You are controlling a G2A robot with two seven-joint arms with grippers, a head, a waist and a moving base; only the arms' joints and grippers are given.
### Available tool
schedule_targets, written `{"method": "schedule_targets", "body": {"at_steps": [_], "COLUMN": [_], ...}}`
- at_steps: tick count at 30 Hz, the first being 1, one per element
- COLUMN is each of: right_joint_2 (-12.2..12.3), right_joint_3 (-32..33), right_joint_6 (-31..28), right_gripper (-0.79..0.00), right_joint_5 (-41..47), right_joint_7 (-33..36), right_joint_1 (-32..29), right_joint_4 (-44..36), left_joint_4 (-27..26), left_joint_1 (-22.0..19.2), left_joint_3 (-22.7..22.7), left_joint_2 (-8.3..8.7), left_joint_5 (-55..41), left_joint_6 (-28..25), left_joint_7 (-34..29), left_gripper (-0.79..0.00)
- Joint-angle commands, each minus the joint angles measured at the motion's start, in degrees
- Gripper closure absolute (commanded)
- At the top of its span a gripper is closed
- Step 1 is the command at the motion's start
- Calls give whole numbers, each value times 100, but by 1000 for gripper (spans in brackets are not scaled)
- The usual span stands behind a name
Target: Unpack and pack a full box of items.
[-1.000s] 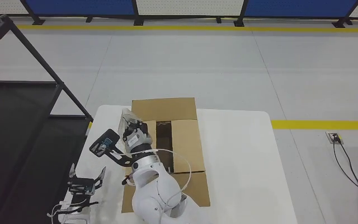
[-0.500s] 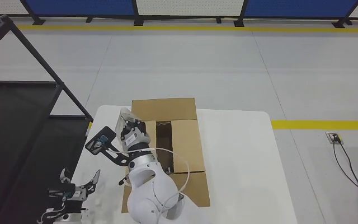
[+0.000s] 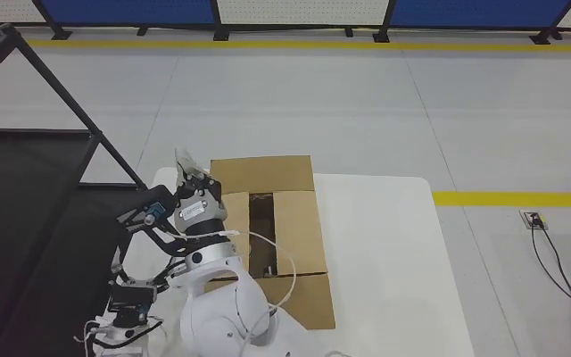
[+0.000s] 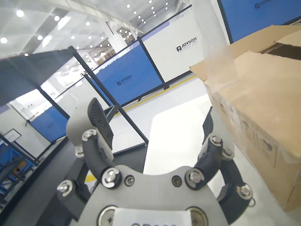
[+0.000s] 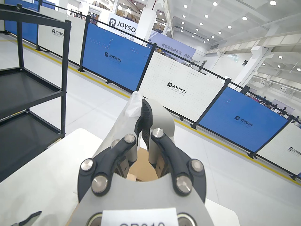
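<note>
The open cardboard box (image 3: 290, 228) stands on the white table (image 3: 384, 259), its flaps spread and a dark gap in the middle. My right gripper (image 3: 188, 170) hovers over the box's far left corner, shut on a clear plastic bag (image 5: 128, 116) that sticks up past the fingertips (image 5: 145, 111). The box (image 5: 141, 169) shows below that gripper. My left gripper (image 3: 134, 299) is low at the table's near left corner, open and holding nothing. In its wrist view the left gripper (image 4: 154, 121) points along the table beside the box's side wall (image 4: 258, 114).
A black metal shelf rack (image 3: 53, 205) stands close against the table's left side. The table's right half (image 3: 393, 294) is bare. Blue and white partition panels (image 3: 294, 11) line the far floor.
My right gripper has lifted with the plastic bag and swung away toward the box's far left corner. My left gripper shifted slightly near the table's corner and stays open.
</note>
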Motion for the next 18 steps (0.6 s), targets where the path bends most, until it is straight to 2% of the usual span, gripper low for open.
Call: {"method": "schedule_targets", "body": {"at_steps": [1, 8, 13, 18], "right_joint_2": [-23, -72, -84, -78], "right_joint_3": [-55, -197, -251, -294], "right_joint_6": [39, 192, 219, -2], "right_gripper": [0, 0, 0, 0], "right_joint_5": [55, 78, 73, 94], "right_joint_7": [-1, -62, -129, -398], "right_joint_1": [72, 196, 235, 224], "right_joint_4": [41, 69, 14, -55], "left_joint_4": [63, 281, 267, 129], "left_joint_1": [-132, -487, -452, -434], "left_joint_3": [108, 339, 369, 311], "left_joint_2": [-23, -49, -23, -9], "left_joint_5": [76, 227, 336, 194], "left_joint_6": [269, 257, -65, -317], "left_joint_7": [-77, -220, 166, 85], "left_gripper": [-785, -785, -785, -785]}}
